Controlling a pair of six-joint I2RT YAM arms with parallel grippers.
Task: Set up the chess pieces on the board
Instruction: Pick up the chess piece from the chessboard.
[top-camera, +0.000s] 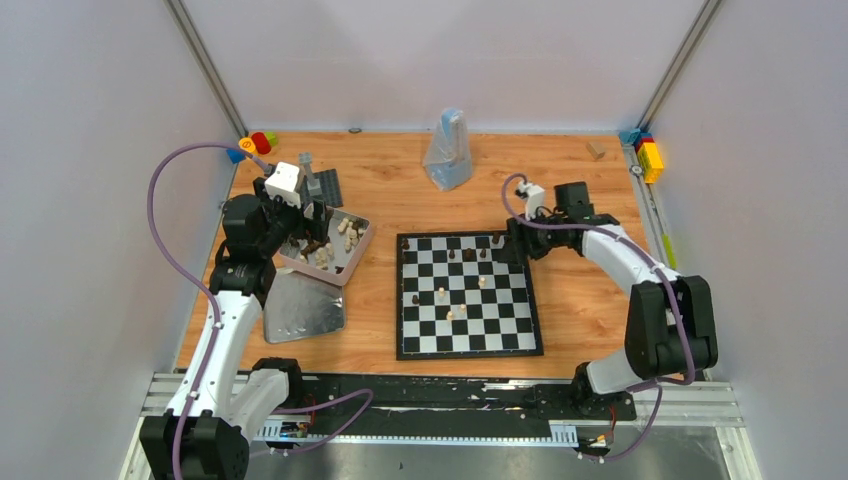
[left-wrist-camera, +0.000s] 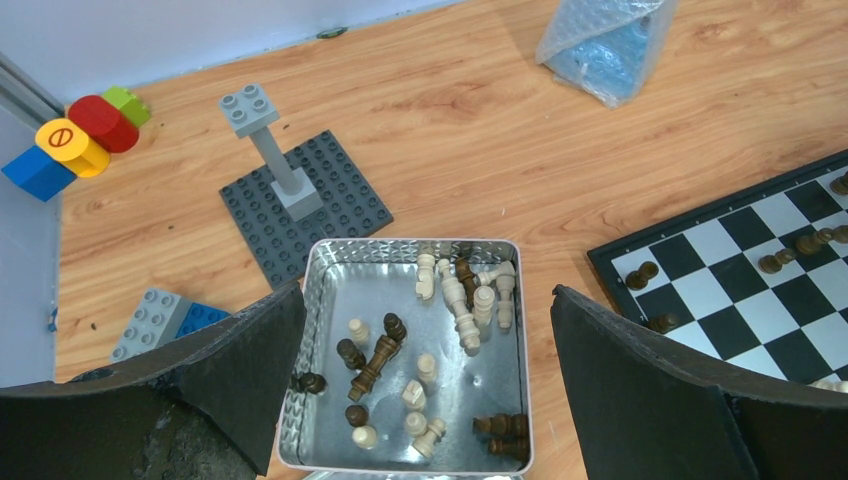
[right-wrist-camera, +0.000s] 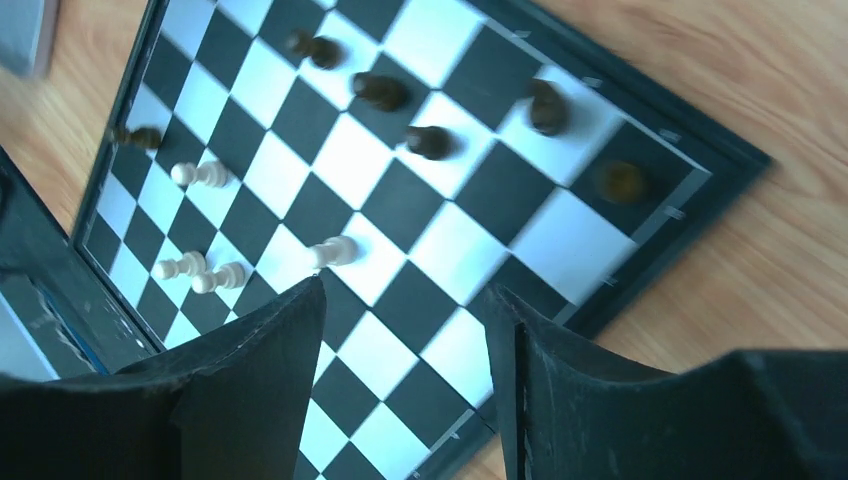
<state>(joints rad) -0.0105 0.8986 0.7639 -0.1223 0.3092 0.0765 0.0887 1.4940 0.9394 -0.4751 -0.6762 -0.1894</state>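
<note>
The board (top-camera: 468, 330) lies mid-table with a few chess pieces on it: dark ones (top-camera: 468, 254) along its far rows and cream ones (top-camera: 441, 293) near the middle. Several more dark and cream chess pieces (left-wrist-camera: 470, 305) lie loose in a silver tin (left-wrist-camera: 410, 248). My left gripper (left-wrist-camera: 427, 291) hangs wide open above that tin, nothing between its fingers. My right gripper (right-wrist-camera: 404, 288) is open and empty over the board's far right corner (top-camera: 515, 243). In the right wrist view, dark pieces (right-wrist-camera: 430, 142) and cream pieces (right-wrist-camera: 335, 250) stand beyond it.
The tin's lid (top-camera: 305, 310) lies in front of the tin. Behind it stands a dark grey studded plate (left-wrist-camera: 340, 200) with a grey brick tower (left-wrist-camera: 262, 135). Coloured bricks (left-wrist-camera: 75, 145) sit at the far left, more (top-camera: 648, 155) at the far right. A plastic bag (top-camera: 447, 150) stands at the back.
</note>
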